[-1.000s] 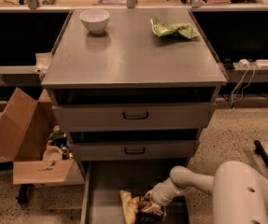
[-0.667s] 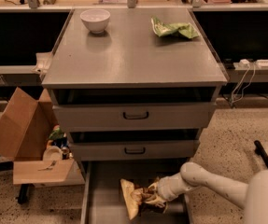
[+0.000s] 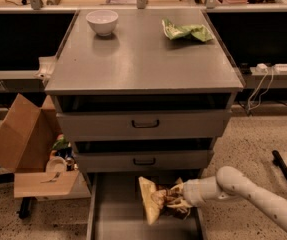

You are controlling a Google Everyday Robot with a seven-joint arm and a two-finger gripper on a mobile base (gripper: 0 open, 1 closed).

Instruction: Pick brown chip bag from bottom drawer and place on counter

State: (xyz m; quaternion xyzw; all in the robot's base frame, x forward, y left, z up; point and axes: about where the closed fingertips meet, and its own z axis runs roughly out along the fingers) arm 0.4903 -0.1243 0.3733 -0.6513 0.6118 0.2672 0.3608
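Observation:
The brown chip bag (image 3: 153,202), dark brown and tan-yellow, is held upright well above the floor of the open bottom drawer (image 3: 118,219). My gripper (image 3: 175,198) reaches in from the lower right on a white arm and is shut on the bag's right side. The counter (image 3: 143,59) is the grey steel top of the drawer cabinet, above and behind the bag.
A white bowl (image 3: 102,22) stands at the counter's back left and a light-green bag (image 3: 186,31) lies at its back right. Two drawer fronts with black handles (image 3: 145,124) sit above the open drawer. An open cardboard box (image 3: 25,144) stands on the floor to the left.
The arm has drawn back to the right and risen clearly. The bag has been lifted and now stands more upright in the gripper, higher above the drawer floor.

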